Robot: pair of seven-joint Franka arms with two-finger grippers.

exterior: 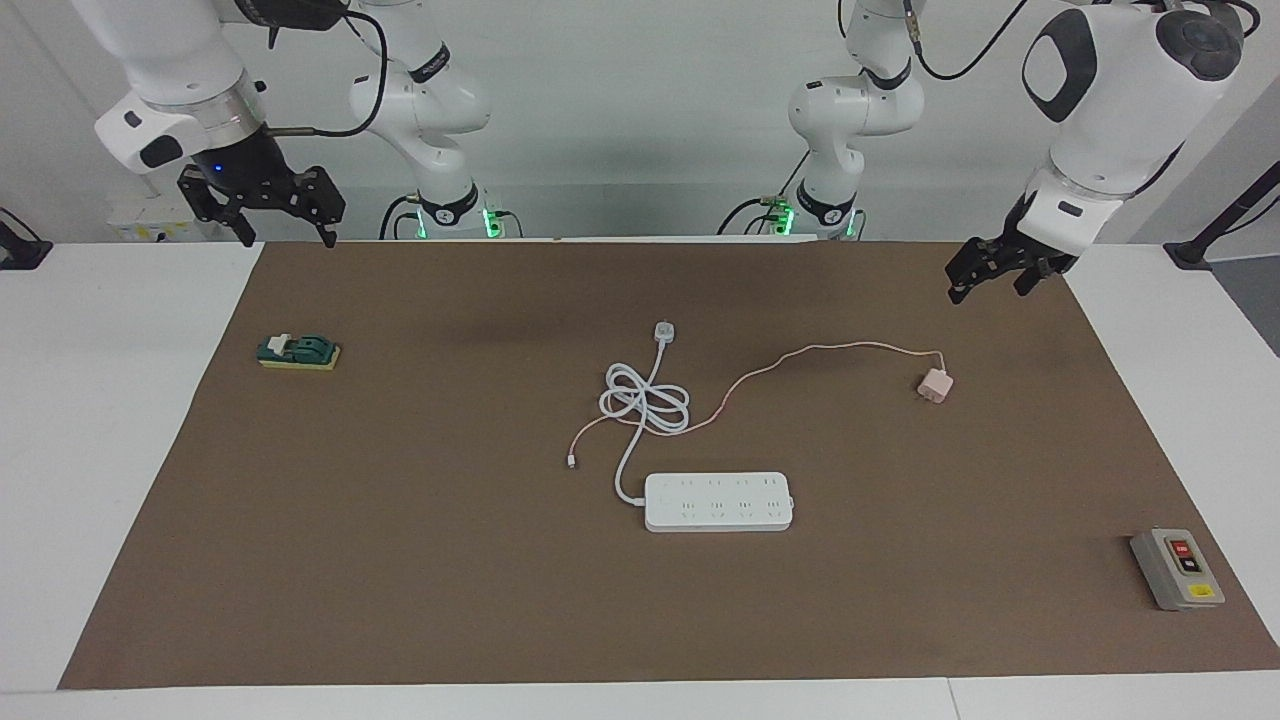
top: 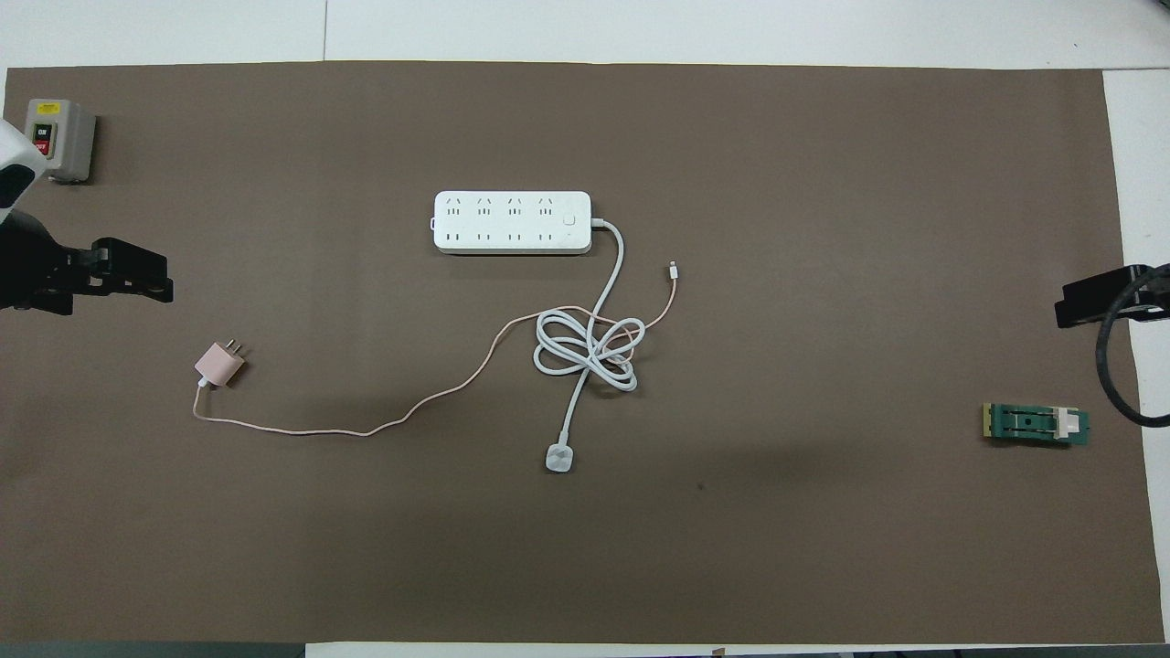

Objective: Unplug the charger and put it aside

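The pale pink charger (exterior: pixel 935 385) (top: pixel 219 366) lies loose on the brown mat toward the left arm's end, prongs bare, in no socket. Its thin pink cable (exterior: pixel 800 355) (top: pixel 366 429) runs to the middle and crosses the coiled white cord. The white power strip (exterior: pixel 718 502) (top: pixel 512 222) lies mid-mat, farther from the robots, with no plug in its sockets. My left gripper (exterior: pixel 990 285) (top: pixel 119 274) is open and empty, raised over the mat's end, apart from the charger. My right gripper (exterior: pixel 285 235) (top: pixel 1097 297) is open and empty, raised over the other end.
The power strip's coiled white cord (exterior: pixel 645 400) (top: pixel 585 347) ends in a white plug (exterior: pixel 665 330) (top: pixel 558 459) nearer the robots. A green block (exterior: pixel 298 352) (top: pixel 1037 425) lies toward the right arm's end. A grey switch box (exterior: pixel 1177 568) (top: pixel 57 137) sits at the left arm's end.
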